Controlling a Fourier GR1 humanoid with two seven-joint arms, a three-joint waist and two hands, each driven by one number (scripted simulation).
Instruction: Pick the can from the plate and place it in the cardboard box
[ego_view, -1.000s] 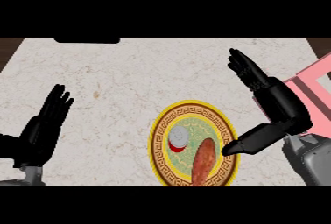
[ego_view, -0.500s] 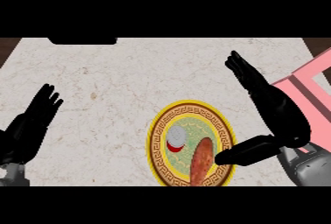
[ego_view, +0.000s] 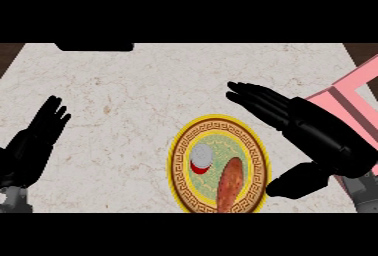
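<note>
My right hand (ego_view: 317, 137) is spread wide and holds nothing: the fingers (ego_view: 255, 100) are straight and close together, slanting up and to the left, and the thumb (ego_view: 295, 182) juts out well apart from them, its tip at the right rim of the plate (ego_view: 179, 150). The can (ego_view: 201, 159) stands on the plate's left half, out to the left of the gap between fingers and thumb, touching neither. Just beside it, toward my thumb, lies a long brown piece of food (ego_view: 230, 182). Behind the back of my hand, at the far right, is the pink box (ego_view: 354, 97), only partly in view. Far off across the pale counter (ego_view: 125, 90), my left hand (ego_view: 33, 145) rests open near the left edge, fingers up. I judge this to be the reach, with the grasp not yet made. The next move calls for bringing my palm left and down so fingers and thumb come to either side of the can, clear of the food, before closing.
</note>
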